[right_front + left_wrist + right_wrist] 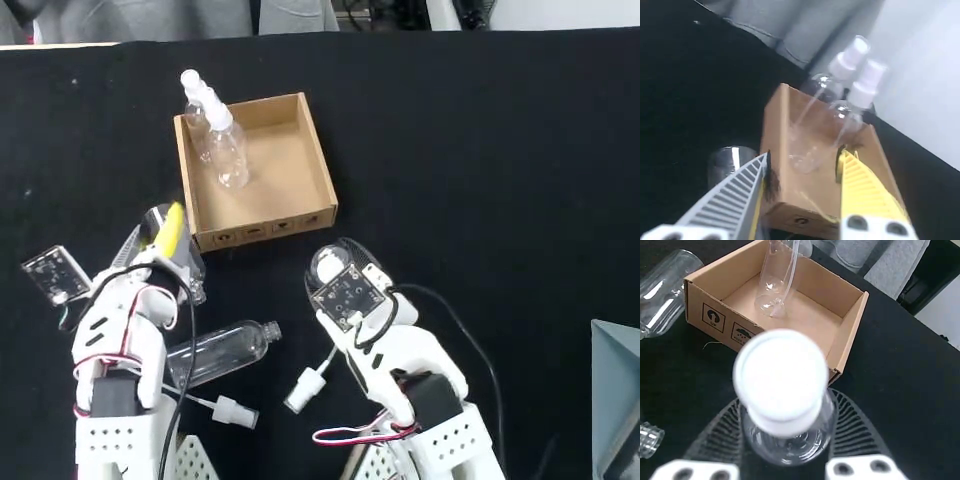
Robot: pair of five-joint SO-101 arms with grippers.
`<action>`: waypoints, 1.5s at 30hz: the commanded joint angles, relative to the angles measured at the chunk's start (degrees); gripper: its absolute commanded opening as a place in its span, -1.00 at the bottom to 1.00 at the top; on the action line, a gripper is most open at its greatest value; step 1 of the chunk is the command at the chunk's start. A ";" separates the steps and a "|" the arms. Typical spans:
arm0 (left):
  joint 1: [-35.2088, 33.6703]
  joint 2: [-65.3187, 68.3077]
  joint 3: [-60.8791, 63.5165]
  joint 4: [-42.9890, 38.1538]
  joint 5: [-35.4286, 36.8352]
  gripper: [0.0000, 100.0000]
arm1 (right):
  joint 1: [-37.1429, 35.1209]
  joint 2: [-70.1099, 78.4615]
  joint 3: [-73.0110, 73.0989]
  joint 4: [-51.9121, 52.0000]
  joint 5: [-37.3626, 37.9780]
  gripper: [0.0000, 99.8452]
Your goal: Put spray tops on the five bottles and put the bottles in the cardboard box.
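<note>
My right jaws are clenched around the body of a capped spray bottle (pixel 782 385), holding it tilted just short of the cardboard box (pixel 842 347). On the black worktop (pixel 480 150) by my arms lie an uncapped bottle (pixel 225 350), one loose spray top (pixel 236 411) and a second spray top (pixel 305 389). My left jaws stand apart, grasping nothing, with another clear bottle (pixel 730 162) just beside one. Farther off, two capped bottles (pixel 222 145) lean inside the box. I judge these bottles light, thin-walled and slick, so they are best held gently at mid-body.
</note>
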 commanded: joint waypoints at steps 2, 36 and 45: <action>-2.95 -0.88 1.45 3.43 -0.62 -0.59 | 1.32 -6.20 -0.31 -1.58 -0.09 -0.90; -2.42 -0.88 1.45 3.96 -0.88 -0.59 | 0.97 -5.67 -26.42 -1.58 0.09 -0.90; -2.42 -0.88 1.45 3.96 -0.88 -0.59 | 0.97 3.30 -34.51 -2.81 -0.09 -0.90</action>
